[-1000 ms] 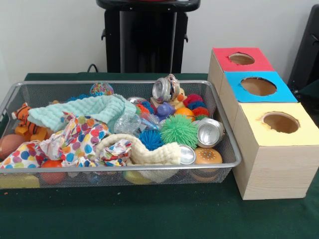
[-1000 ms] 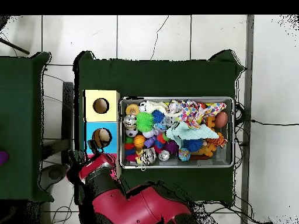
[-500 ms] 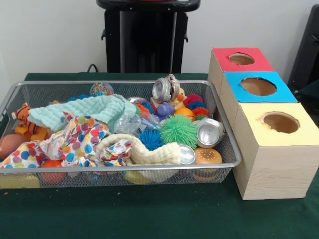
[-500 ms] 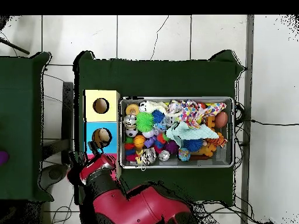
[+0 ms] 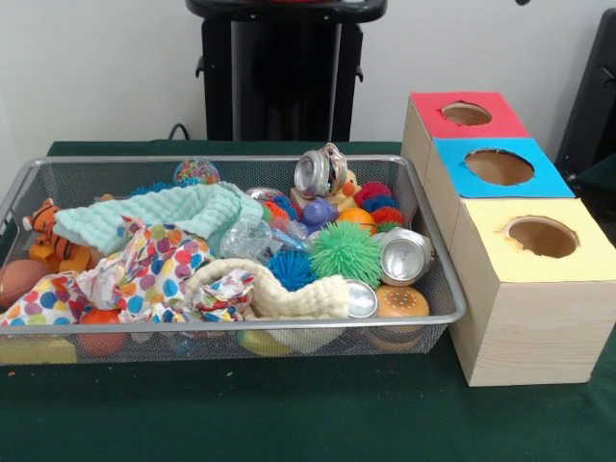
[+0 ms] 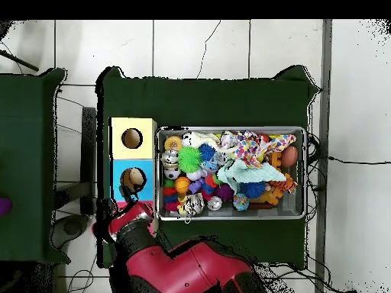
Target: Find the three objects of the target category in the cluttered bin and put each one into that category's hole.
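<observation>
Green cloth (image 5: 308, 414) up front, all over the table. Next, the bin (image 5: 452, 289), silver wire, full to the top. Just behind its front rim, a burger toy (image 5: 401, 301), a cream cloth (image 5: 289, 294) and a spotty cloth (image 5: 144, 274). A bit further in, a shiny silver can (image 5: 404, 255) lying beside a green spiky ball (image 5: 345, 252). Near the middle of the bin, a clear crushed bottle (image 5: 245, 236), tucked between the spotty cloth and the spiky balls, partly under a mint cloth (image 5: 164, 217). At the left end, a tiger toy (image 5: 43, 226). By the back wall, another can (image 5: 320, 171) sitting high on the pile.

Beside the bin, three wooden boxes in a row, each with a round hole on top: yellow box (image 5: 577, 255) nearest, then blue box (image 5: 452, 168), then red box (image 5: 428, 106) furthest. Behind it all, the black pedestal (image 5: 284, 72).

From above, the red arm (image 6: 176, 267) bent low by the robot's base, with the gripper (image 6: 111, 210) close to the red box, away from the bin. It is open, not holding anything.
</observation>
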